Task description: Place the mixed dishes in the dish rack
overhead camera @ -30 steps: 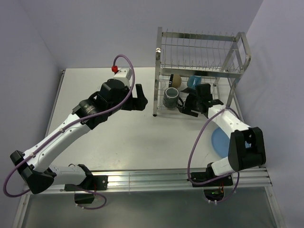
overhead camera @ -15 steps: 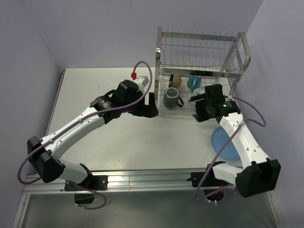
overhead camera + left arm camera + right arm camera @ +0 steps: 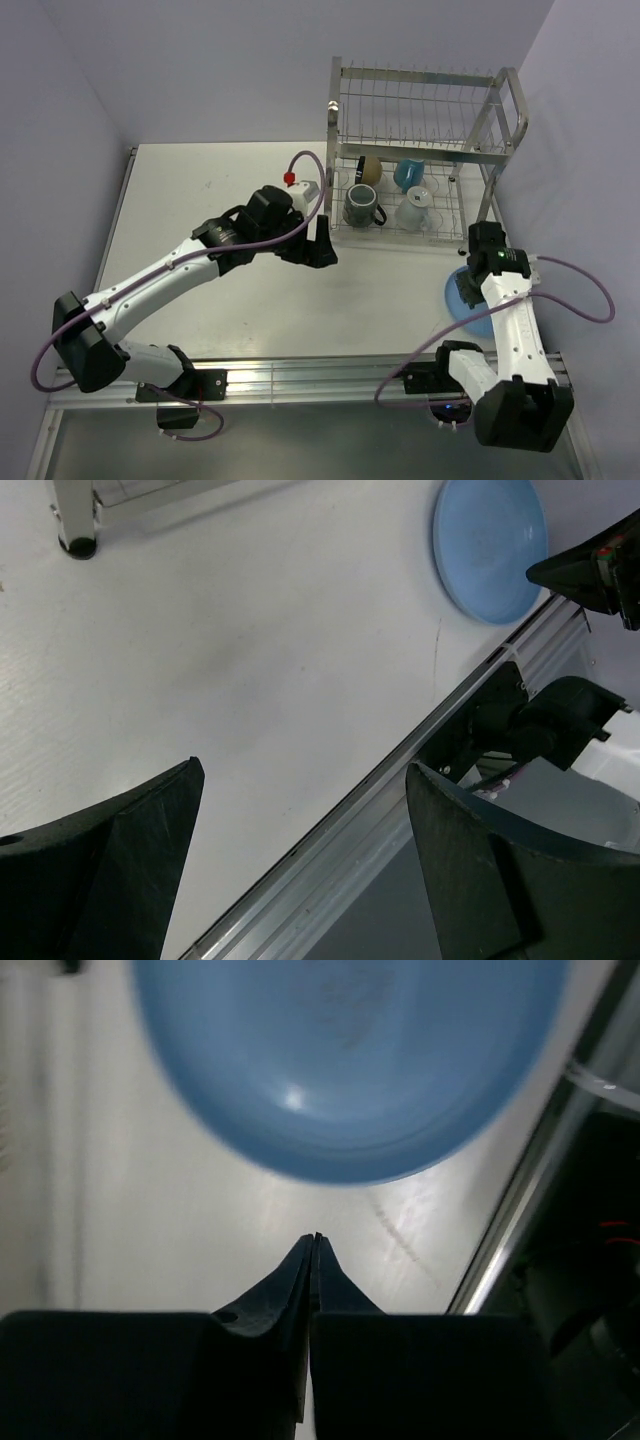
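The dish rack [image 3: 420,110] stands at the back right. Its lower tier holds the dark grey mug [image 3: 362,206], the tan bowl [image 3: 370,168], the light blue mug [image 3: 407,173] and the white mug [image 3: 414,208]. The light blue plate [image 3: 460,300] [image 3: 350,1060] [image 3: 490,545] lies flat on the table near the right front corner. My right gripper [image 3: 470,274] [image 3: 316,1237] is shut and empty, its tip just short of the plate's rim. In front of the rack's left leg my left gripper [image 3: 322,243] [image 3: 303,767] hangs open with nothing between its fingers.
The rack's front left foot [image 3: 75,520] rests on the white table [image 3: 220,190]. A metal rail [image 3: 330,375] [image 3: 400,830] runs along the table's near edge, close to the plate. Walls close in behind and to the right of the rack.
My right gripper left the white mug in the rack's lower tier, drew back, shut, and came over the plate. My left gripper moved right toward the rack's front.
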